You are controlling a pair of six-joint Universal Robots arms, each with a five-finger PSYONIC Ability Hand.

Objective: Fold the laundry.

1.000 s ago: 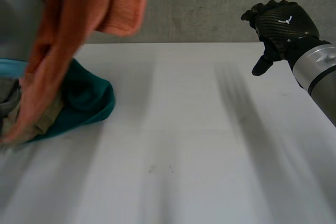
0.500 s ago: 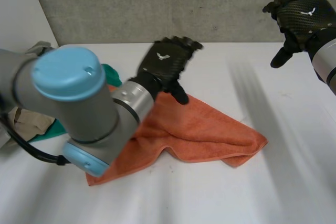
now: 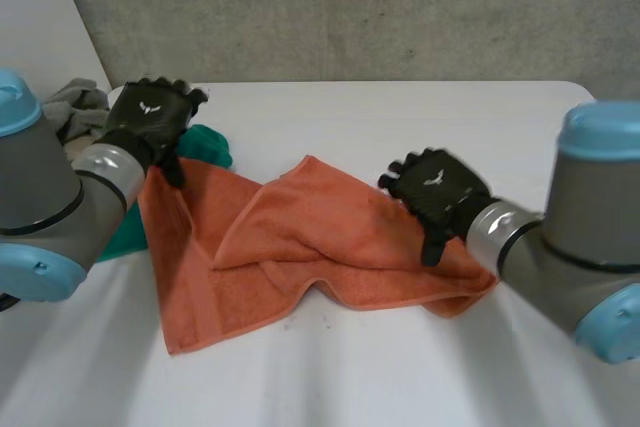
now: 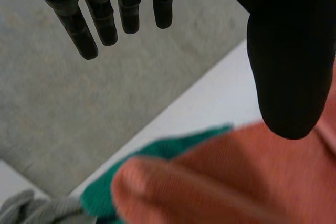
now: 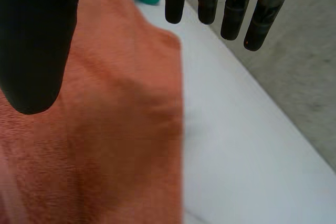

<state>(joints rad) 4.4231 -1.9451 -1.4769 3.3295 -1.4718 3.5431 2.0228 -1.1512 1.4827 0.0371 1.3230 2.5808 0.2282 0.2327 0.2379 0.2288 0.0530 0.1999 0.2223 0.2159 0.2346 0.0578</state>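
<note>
You see the orange towel (image 3: 300, 237) lying rumpled in the middle of the table (image 3: 400, 117). The left hand (image 3: 150, 119), released, is at its corner toward the left edge; the right hand (image 3: 435, 187), released also, over its right end.

White table (image 3: 400, 117), rumpled orange towel (image 3: 300, 237) mid-table, green cloth (image 3: 205, 142) and grey garment (image 3: 80, 102) beside it

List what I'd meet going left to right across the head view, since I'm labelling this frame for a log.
grey garment → left hand → green cloth → orange towel → right hand, over the towel's right end.
</note>
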